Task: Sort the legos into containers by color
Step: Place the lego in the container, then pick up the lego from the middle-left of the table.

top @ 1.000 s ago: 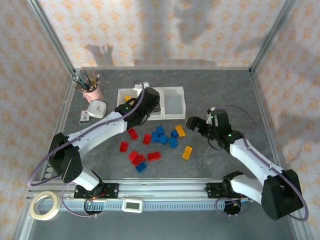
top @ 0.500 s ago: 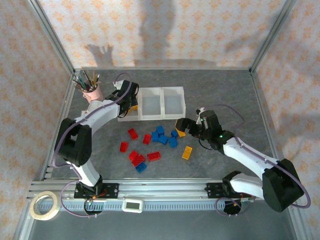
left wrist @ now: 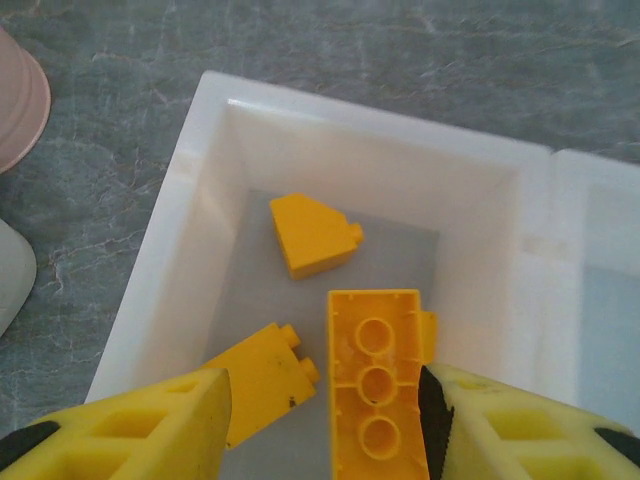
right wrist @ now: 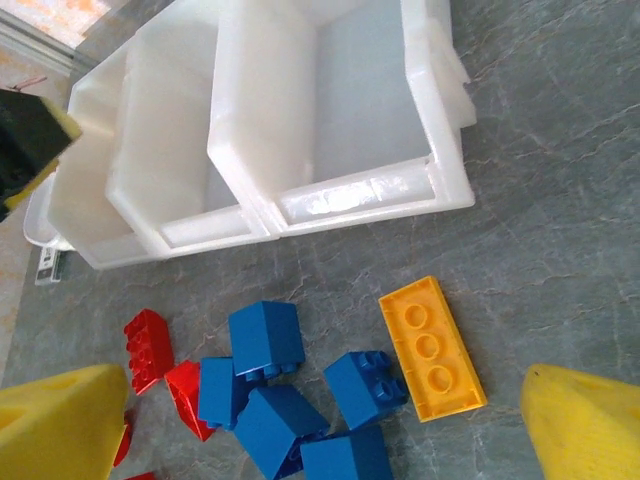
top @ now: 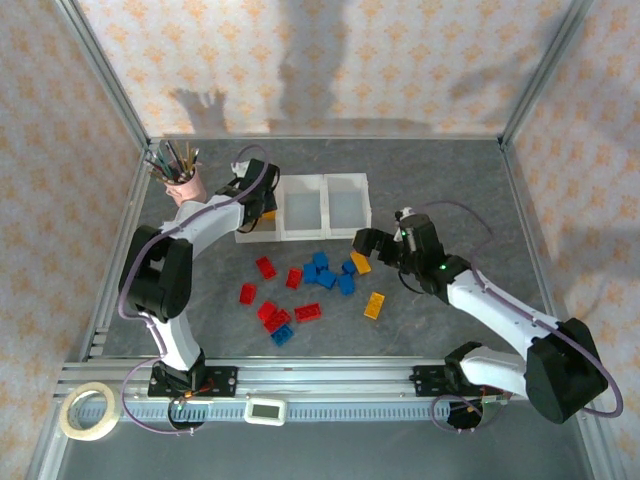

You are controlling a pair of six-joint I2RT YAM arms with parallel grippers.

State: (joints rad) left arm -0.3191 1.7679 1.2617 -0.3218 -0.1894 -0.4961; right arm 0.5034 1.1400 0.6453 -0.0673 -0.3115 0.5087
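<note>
No text, brand or number can be read anywhere; the small white device (top: 265,410) on the near rail has a screen too small to make out.

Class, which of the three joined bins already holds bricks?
The leftmost bin, under the left gripper: yellow bricks lie inside; the middle bin and right bin look empty.

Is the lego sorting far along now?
Done: three yellow bricks are in the left bin, one between the fingers of the open left gripper. In hand: nothing held; the open right gripper hovers above a yellow plate brick. Left: that one, another yellow brick, the red bricks and blue bricks on the table; the other two bins look empty.
</note>
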